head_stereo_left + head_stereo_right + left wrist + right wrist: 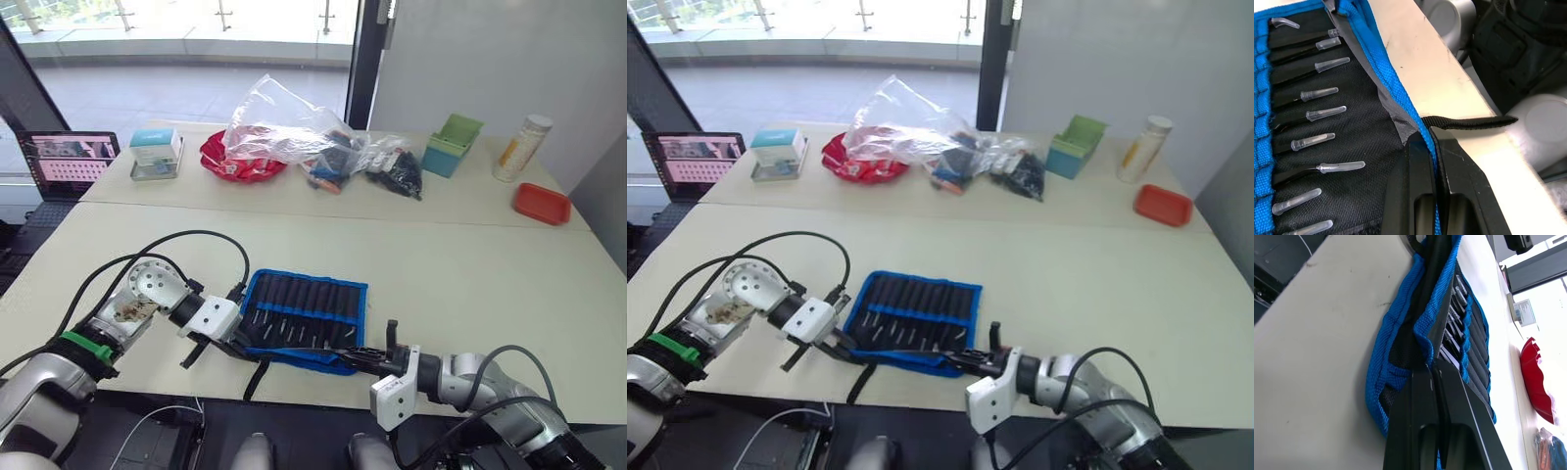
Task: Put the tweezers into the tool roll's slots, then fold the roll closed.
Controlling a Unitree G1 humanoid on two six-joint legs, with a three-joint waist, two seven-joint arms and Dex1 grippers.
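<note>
The tool roll [305, 318], black with blue binding, lies open near the table's front edge. Several tweezers [1317, 115] with clear tip caps sit in its slots [294, 297]. My left gripper [238, 345] is shut on the blue binding at the roll's near-left corner, next to the black strap [1469, 122], which hangs over the table edge. My right gripper [360, 354] is shut on the near-right corner. In the right wrist view that blue edge [1422, 328] is lifted and curled over the roll between the shut fingers [1449, 396].
Along the far table stand a laptop [69, 162], a teal box [157, 152], a red bowl [240, 164], clear plastic bags [284, 127], a green container [453, 145], a bottle [522, 147] and a red tray [541, 203]. The table's front edge [294, 392] runs just below both grippers.
</note>
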